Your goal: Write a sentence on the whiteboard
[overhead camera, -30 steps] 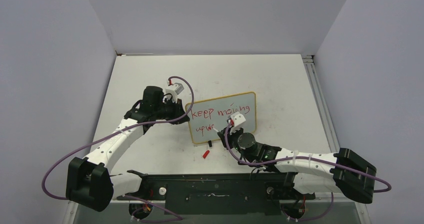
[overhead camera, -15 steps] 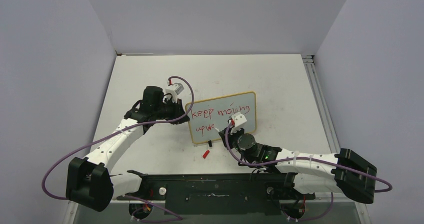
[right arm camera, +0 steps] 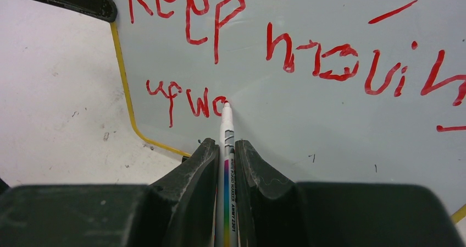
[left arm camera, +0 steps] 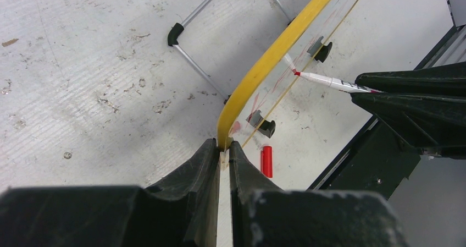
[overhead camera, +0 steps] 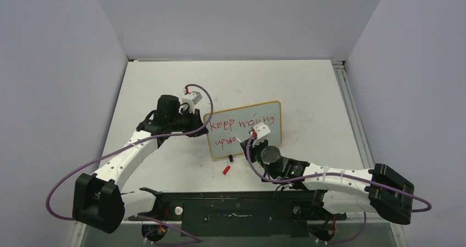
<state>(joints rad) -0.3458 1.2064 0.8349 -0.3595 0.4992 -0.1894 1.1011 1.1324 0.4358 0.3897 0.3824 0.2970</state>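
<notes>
The whiteboard [overhead camera: 269, 112] stands tilted near the table's middle, yellow-framed. Its face [right arm camera: 329, 126] carries the red sentence [right arm camera: 187, 7]: "keep moving" above, "upwa" below [right arm camera: 187, 98]. My left gripper [left arm camera: 224, 148] is shut on the board's yellow frame [left arm camera: 264, 65] at its left edge [overhead camera: 206, 127]. My right gripper [right arm camera: 224, 147] is shut on a white marker [right arm camera: 226, 131]; its red tip touches the board at the end of the lower line [overhead camera: 242, 143]. The marker also shows in the left wrist view [left arm camera: 329, 82].
A red marker cap [overhead camera: 226, 170] lies on the table in front of the board, also in the left wrist view [left arm camera: 266, 161]. The board's black feet [left arm camera: 267, 127] and wire stand [left arm camera: 189, 65] rest on the scuffed table. A black rail [overhead camera: 236, 208] runs along the near edge.
The right gripper has shifted slightly with the marker along the lower line, and another red letter has appeared after "upw". The left arm has not moved.
</notes>
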